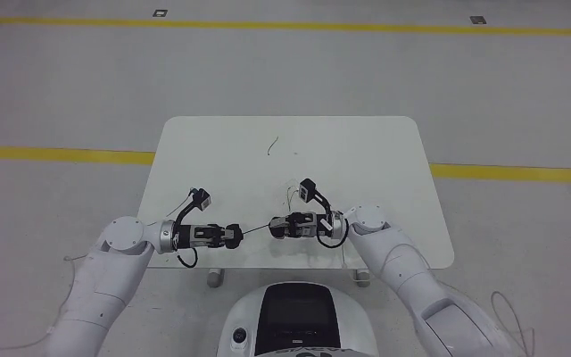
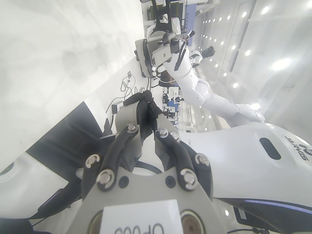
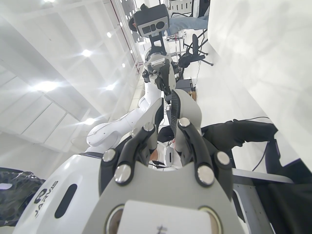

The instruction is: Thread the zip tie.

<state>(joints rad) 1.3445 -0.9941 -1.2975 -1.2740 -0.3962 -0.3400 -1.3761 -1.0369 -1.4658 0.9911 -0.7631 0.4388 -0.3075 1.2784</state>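
A thin black zip tie stretches between my two grippers well above the front part of the white table. My left gripper is shut on one black end of the zip tie. Facing it, my right gripper is shut on the ribbed strap of the zip tie, which runs out past its fingertips toward the left gripper. The two grippers face each other, with a clear gap between their tips. In the left wrist view the right gripper is farther off.
A second loose black zip tie lies on the table farther back. Some thin wire bits lie just behind the right gripper. The table's front edge is right below both wrists.
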